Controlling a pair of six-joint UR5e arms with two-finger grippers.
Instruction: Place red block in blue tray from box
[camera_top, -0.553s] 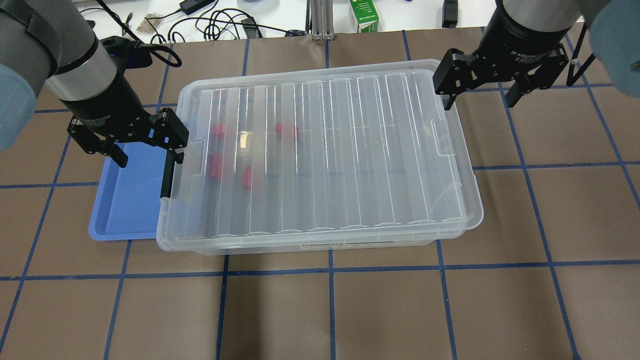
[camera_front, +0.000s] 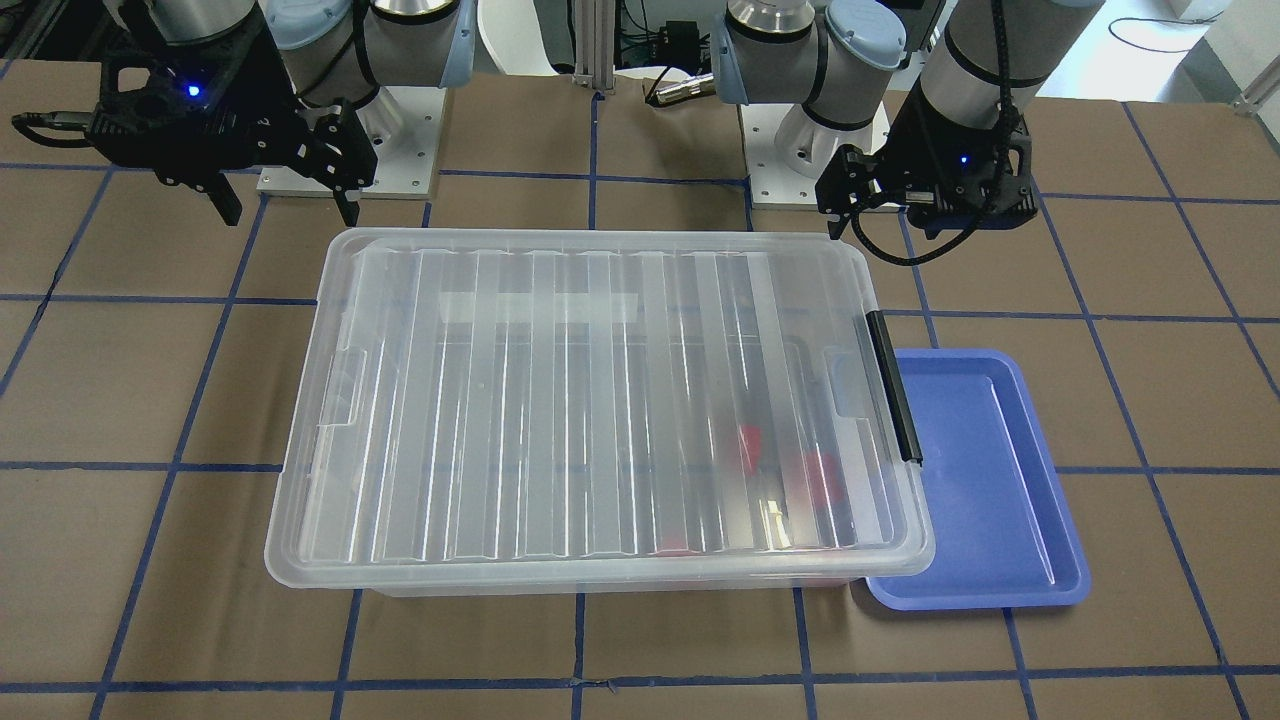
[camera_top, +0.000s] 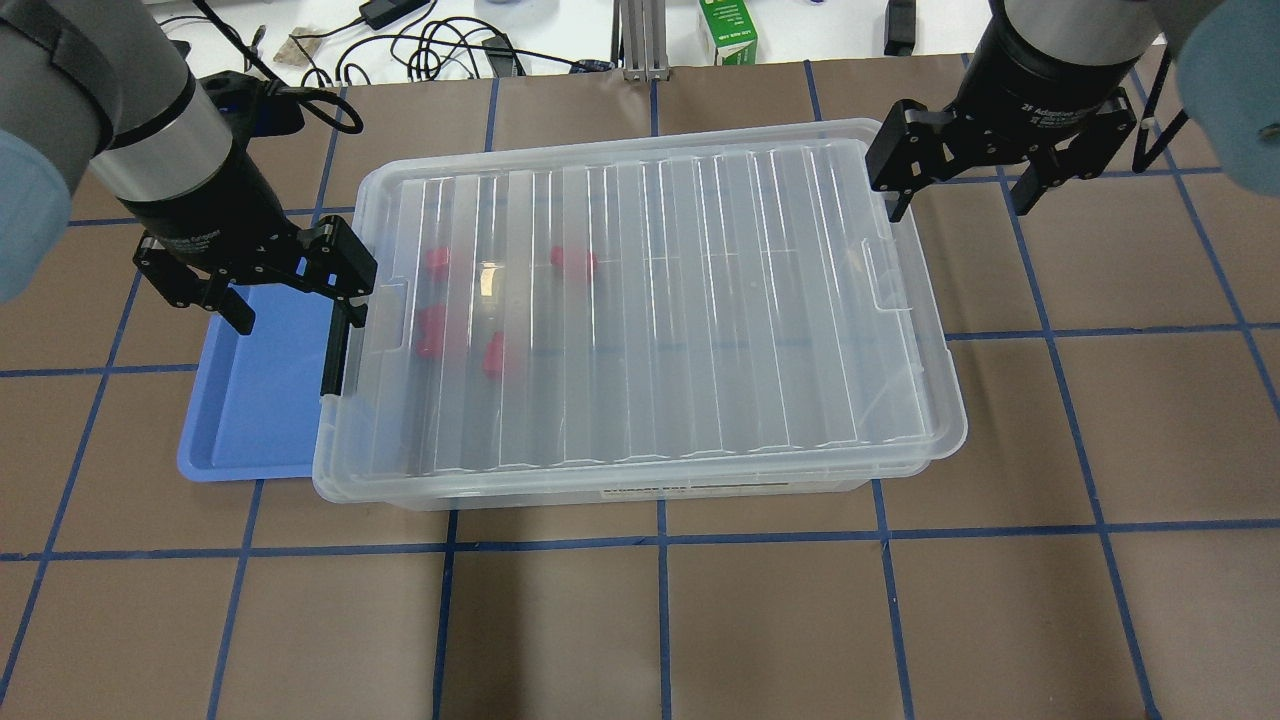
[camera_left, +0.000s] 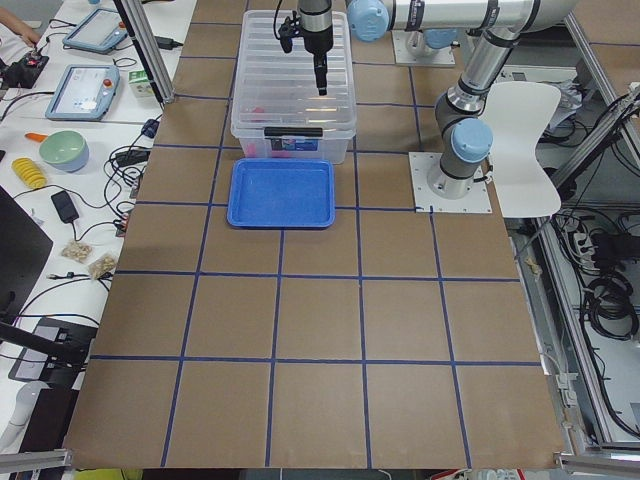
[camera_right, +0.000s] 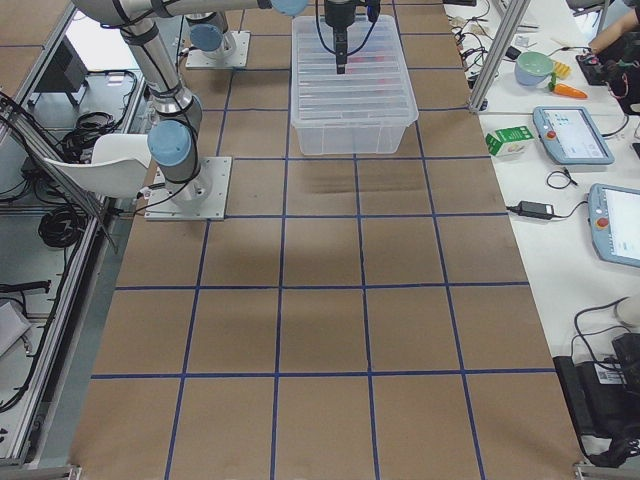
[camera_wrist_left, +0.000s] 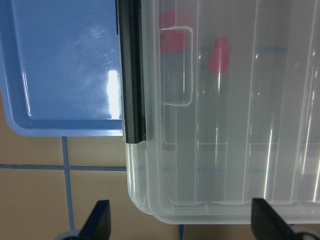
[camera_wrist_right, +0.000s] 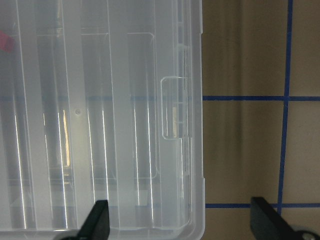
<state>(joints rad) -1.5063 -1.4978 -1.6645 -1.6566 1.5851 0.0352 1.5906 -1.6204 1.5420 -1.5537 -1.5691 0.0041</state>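
Observation:
The box (camera_top: 640, 310) is a clear bin with its ribbed lid on, and a black clip handle (camera_top: 333, 352) at its left end. Several red pieces (camera_top: 573, 261) show blurred through the lid near that end. I cannot tell which one is the red block. The blue tray (camera_top: 250, 410) lies empty against the box's left end, which is its right end in the front view (camera_front: 985, 480). My left gripper (camera_top: 295, 312) is open, above the handle and the tray's far part (camera_wrist_left: 182, 225). My right gripper (camera_top: 960, 200) is open, above the box's far right corner (camera_wrist_right: 182, 225).
A green carton (camera_top: 728, 30) and cables (camera_top: 440, 45) lie on the white bench beyond the table's far edge. Brown table surface with blue tape lines (camera_top: 660, 535) surrounds the box. The robot bases (camera_front: 800, 140) stand behind it.

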